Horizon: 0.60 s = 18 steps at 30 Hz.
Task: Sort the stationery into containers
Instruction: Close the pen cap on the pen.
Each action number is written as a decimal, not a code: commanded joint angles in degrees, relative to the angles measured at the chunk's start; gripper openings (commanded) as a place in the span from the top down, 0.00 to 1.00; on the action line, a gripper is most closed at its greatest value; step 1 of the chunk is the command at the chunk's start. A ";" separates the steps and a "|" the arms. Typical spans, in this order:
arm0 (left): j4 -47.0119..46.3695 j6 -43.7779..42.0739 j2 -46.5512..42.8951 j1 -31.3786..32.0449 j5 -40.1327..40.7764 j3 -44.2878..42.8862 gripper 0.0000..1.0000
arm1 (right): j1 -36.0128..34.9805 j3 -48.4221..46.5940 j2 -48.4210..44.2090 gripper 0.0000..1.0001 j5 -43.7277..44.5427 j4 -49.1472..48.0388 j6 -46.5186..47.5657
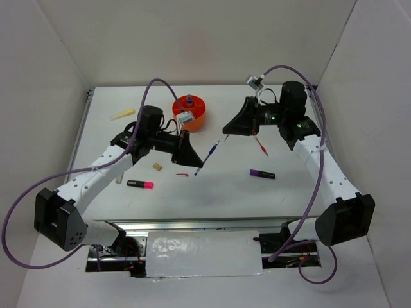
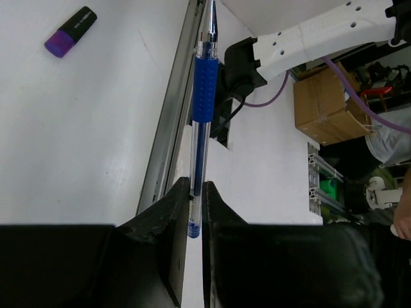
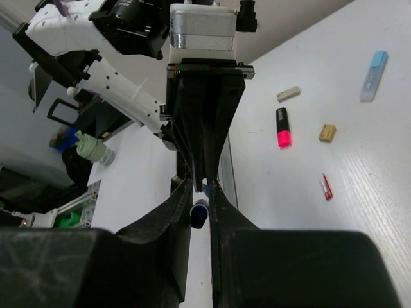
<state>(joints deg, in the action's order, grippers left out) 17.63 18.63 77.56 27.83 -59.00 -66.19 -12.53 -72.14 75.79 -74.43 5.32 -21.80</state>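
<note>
A blue pen (image 1: 213,149) hangs in the air over the table's middle, between both arms. My left gripper (image 1: 197,168) (image 2: 198,183) is shut on its blue-plugged back end. The pen (image 2: 203,90) runs straight away from those jaws. My right gripper (image 1: 225,132) (image 3: 200,186) faces the left one and is shut round the pen's cap, clear of the pen. The orange pot (image 1: 189,112) stands behind the left gripper, with something blue in its centre. On the table lie a red pen (image 1: 262,146), a purple marker (image 1: 262,174) (image 2: 70,31) and a pink highlighter (image 1: 140,184) (image 3: 283,128).
A yellow stick (image 1: 122,114) lies at the far left. A tan eraser (image 1: 157,167) (image 3: 327,133) and a small red piece (image 1: 182,174) (image 3: 327,187) lie under the left arm. Further left are a blue strip (image 3: 374,76) and another tan eraser (image 3: 288,94). White walls enclose the table.
</note>
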 commanded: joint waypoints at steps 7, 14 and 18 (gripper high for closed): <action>-0.84 -0.52 -0.22 1.52 -2.43 -2.54 1.00 | -2.32 -2.92 1.99 1.00 0.17 1.71 3.61; -0.75 -0.62 -0.13 1.52 -2.52 -3.33 1.00 | -3.55 -3.45 2.61 1.00 0.61 3.29 4.75; -0.49 -1.05 -0.21 1.52 -2.61 -3.59 1.00 | -4.08 -3.45 2.61 1.00 0.78 4.08 5.54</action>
<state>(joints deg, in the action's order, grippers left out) 17.58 19.18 77.56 29.08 -59.92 -67.33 -15.79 -72.86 78.26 -73.91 8.40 -17.96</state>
